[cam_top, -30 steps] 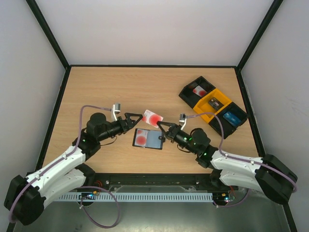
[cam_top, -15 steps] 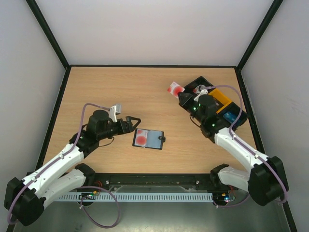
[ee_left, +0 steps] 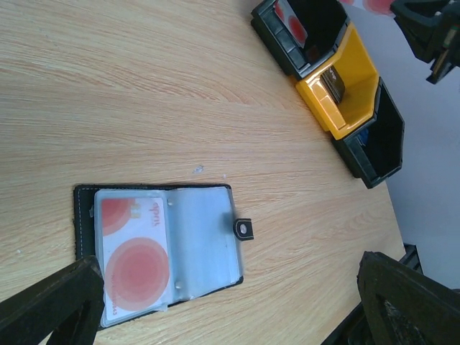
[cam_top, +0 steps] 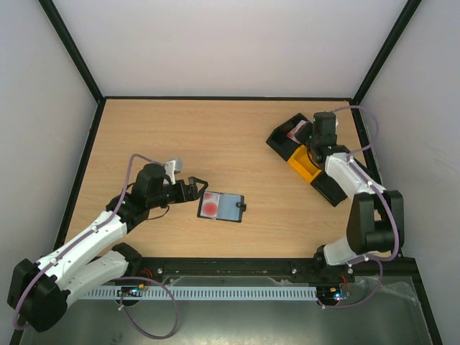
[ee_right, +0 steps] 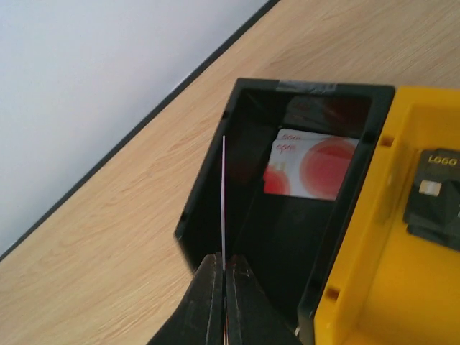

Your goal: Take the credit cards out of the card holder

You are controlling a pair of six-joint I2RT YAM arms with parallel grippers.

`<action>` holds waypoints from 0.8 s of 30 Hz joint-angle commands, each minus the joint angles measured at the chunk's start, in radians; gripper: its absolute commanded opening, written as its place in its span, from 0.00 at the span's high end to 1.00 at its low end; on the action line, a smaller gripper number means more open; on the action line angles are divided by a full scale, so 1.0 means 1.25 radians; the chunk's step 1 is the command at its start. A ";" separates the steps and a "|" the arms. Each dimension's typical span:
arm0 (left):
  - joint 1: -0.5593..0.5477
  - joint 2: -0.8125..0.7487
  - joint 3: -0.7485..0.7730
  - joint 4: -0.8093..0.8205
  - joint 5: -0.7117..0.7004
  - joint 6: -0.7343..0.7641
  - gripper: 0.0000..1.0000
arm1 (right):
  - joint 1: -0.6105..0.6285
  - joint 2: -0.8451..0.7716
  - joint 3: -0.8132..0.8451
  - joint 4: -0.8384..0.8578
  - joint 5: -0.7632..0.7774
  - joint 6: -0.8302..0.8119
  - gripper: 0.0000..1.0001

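Note:
The black card holder [cam_top: 228,208] lies open on the table, clear sleeves up; it also shows in the left wrist view [ee_left: 205,237]. One credit card [cam_top: 210,206] with a red round mark sits in its left sleeve [ee_left: 133,259]. My left gripper [cam_top: 195,186] is open and empty, just left of the holder [ee_left: 223,320]. My right gripper [cam_top: 306,134] is shut on a second credit card [ee_right: 223,194], seen edge-on and upright over the far black bin [ee_right: 208,208]. Two more cards lie overlapping inside that bin.
A row of three open bins stands at the back right: a black one [cam_top: 279,141], a yellow one [cam_top: 304,164] and another black one [cam_top: 335,190]. The yellow bin [ee_right: 374,287] holds a dark item marked LOGO [ee_right: 435,190]. Black frame rails edge the table.
My right arm has carried the card from beside the holder to the back right, over the far black bin. My left gripper has drawn back slightly and stays open.

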 commanded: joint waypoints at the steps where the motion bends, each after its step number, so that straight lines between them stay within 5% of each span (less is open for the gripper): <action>1: 0.004 0.001 -0.013 0.014 -0.010 0.000 0.03 | -0.029 0.085 0.092 -0.075 0.015 -0.037 0.98; 24: 0.004 0.090 -0.045 0.077 0.008 -0.052 0.04 | -0.088 0.435 0.340 -0.098 -0.050 -0.010 0.98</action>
